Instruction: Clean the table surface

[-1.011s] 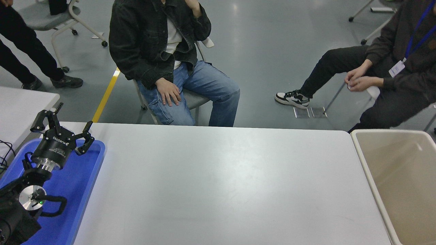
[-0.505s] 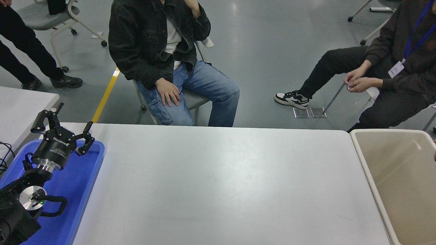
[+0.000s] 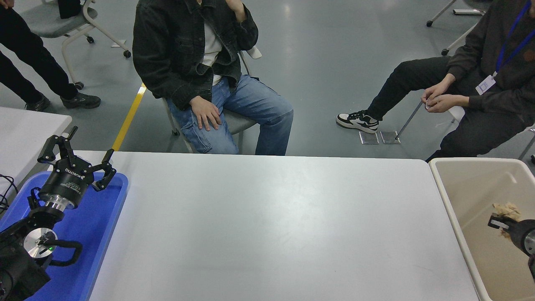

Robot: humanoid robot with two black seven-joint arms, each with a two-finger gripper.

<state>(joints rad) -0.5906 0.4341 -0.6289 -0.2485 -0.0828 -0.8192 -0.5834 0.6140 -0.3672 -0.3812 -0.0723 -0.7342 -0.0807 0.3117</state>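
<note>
The table surface (image 3: 267, 225) is a wide matte white-grey top filling the middle of the head view, with nothing lying on it. My right gripper (image 3: 503, 217) comes in at the right edge, over the beige bin (image 3: 451, 200), and is shut on a crumpled tan wad of paper (image 3: 506, 209). My left gripper (image 3: 81, 154) is parked at the lower left over the blue tray (image 3: 115, 205), its fingers spread open and empty.
The beige bin stands against the table's right end. A smaller white table (image 3: 25, 133) is at the left. Two people sit beyond the far edge, one in jeans (image 3: 234, 104), one at the right (image 3: 480, 96). A third stands at top left.
My right gripper has come into view at the right edge, over the bin, holding the tan paper wad. The left arm has not moved.
</note>
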